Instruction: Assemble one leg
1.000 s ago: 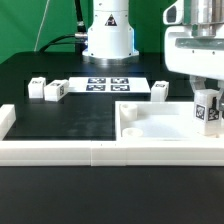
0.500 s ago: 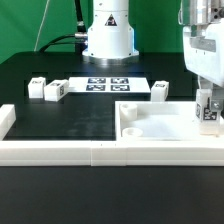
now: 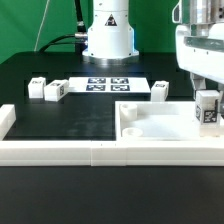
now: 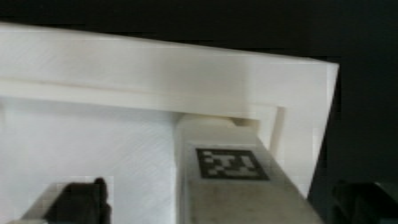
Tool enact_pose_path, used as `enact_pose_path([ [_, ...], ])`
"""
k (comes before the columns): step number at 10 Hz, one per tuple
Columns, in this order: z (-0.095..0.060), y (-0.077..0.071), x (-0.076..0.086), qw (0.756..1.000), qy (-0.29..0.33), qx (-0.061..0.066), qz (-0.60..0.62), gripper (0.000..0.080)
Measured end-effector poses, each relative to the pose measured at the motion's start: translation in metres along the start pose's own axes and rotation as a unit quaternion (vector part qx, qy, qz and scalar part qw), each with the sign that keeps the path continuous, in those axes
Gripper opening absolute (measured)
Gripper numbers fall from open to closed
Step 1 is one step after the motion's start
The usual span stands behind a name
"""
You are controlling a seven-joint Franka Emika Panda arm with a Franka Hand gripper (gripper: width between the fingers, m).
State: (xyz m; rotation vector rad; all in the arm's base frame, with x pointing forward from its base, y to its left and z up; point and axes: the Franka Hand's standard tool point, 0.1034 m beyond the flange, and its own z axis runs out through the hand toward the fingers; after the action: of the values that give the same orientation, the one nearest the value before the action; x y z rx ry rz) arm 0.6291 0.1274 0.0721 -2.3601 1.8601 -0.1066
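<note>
One white leg (image 3: 208, 108) with a square tag stands upright at the corner of the flat white tabletop (image 3: 150, 128), on the exterior view's right. My gripper (image 3: 207, 98) is down over it. In the wrist view the leg (image 4: 231, 190) stands between my two dark fingers (image 4: 79, 202). One finger is close to the leg. A strip of white tabletop (image 4: 89, 130) shows between the leg and the other finger, so the jaws stand open around the leg. Three more legs lie behind: two on the exterior view's left (image 3: 36, 88) (image 3: 55, 91) and one (image 3: 160, 90) near the middle.
The marker board (image 3: 105, 84) lies at the back in front of the robot base (image 3: 108, 35). A low white wall (image 3: 60, 150) runs along the front of the black mat and turns up at the exterior view's left (image 3: 5, 120).
The gripper's body has turned about the leg. The leg stays at the same corner, and its tag faces the exterior camera again.
</note>
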Motion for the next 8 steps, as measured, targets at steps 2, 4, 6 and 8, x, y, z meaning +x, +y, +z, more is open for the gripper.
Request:
enact_pose_path([
  [2,-0.0004,-0.0004,0.0024,0.993,0.0,0.0,-0.122,0.0648],
  [4,-0.0004,-0.0004,0.0041,0.975,0.001,0.0,-0.223,0.0649],
  [6,-0.0005,-0.0003,0.0052,0.941,0.001,-0.001,-0.339,0.0649],
  [8,-0.0005,-0.0003,0.0065,0.902,0.002,-0.002,-0.433,0.0649],
])
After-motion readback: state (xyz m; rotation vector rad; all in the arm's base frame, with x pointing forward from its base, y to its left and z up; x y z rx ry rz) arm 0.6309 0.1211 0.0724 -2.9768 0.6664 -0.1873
